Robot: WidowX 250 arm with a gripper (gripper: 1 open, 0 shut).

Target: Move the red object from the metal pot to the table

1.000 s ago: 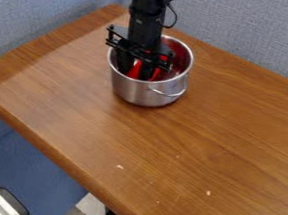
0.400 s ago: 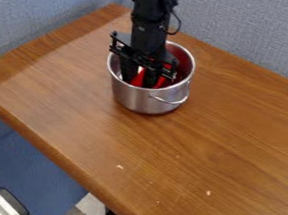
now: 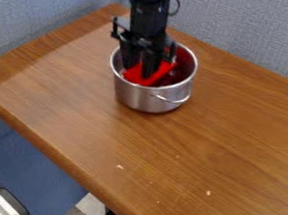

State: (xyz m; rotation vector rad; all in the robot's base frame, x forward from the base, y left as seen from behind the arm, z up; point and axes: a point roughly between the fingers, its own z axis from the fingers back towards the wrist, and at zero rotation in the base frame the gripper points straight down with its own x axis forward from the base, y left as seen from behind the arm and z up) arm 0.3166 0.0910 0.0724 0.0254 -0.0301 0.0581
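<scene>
While the black gripper (image 3: 145, 67) reaches straight down into the metal pot (image 3: 150, 85), its jaws stand partly closed w/ the red object (image 3: 146, 74) between them, apparently gripped, inside the pot at rim level. One red piece, flat, notched at the edges. One pot: shiny steel, round, straight-sided, loop handle at front. Under the pot, one brown wood-grain table (image 3: 165, 173) w/ pale specks.

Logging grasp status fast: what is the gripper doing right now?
Gripper: down in the metal pot, closed on the red object.
</scene>
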